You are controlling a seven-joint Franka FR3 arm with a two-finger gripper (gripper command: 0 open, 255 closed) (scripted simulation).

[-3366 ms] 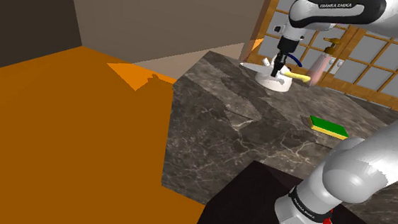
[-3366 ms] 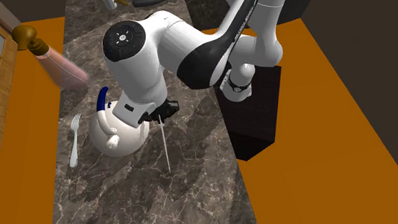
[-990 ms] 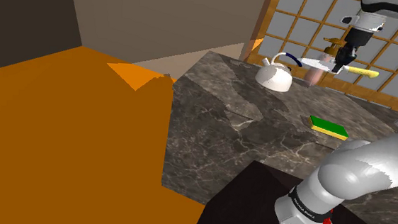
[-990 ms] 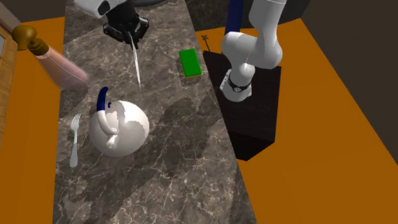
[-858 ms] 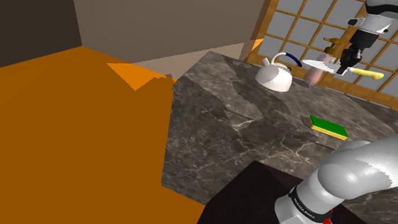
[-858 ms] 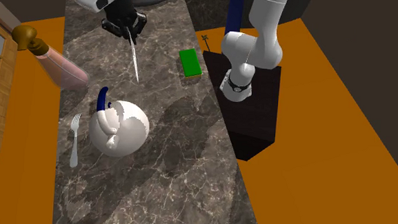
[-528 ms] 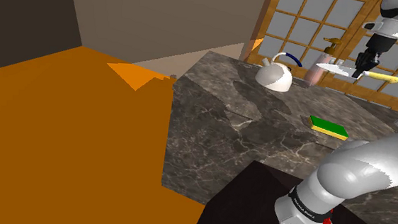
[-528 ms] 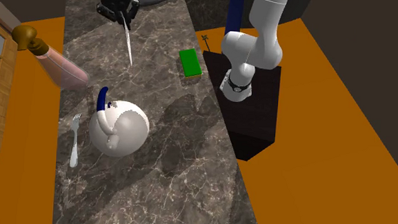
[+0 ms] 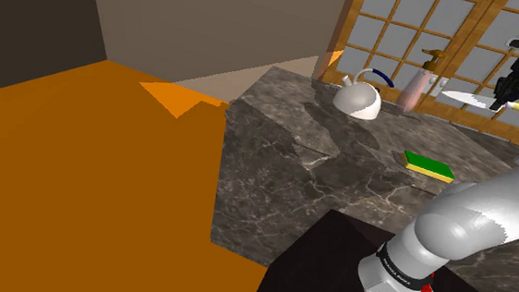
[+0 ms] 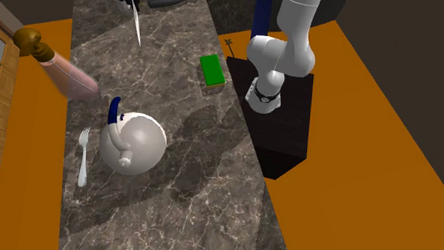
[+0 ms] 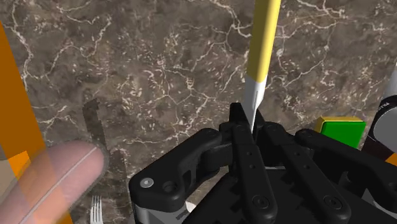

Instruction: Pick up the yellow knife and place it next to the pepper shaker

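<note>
As hand (image 11: 252, 124) clasps yellow-handled knife (image 11: 263, 44), marble-veined counter (image 11: 127, 63) below.

The knife (image 11: 263, 44) has a yellow handle and a pale silver blade, and the gripper (image 11: 249, 121) is black. The counter (image 9: 340, 164) is dark brown marble with whitish veins. The sponge (image 9: 429, 166) is green over yellow, the kettle (image 9: 357, 101) white with a blue handle, the spray bottle pink and the floor (image 9: 80, 176) orange.
</note>
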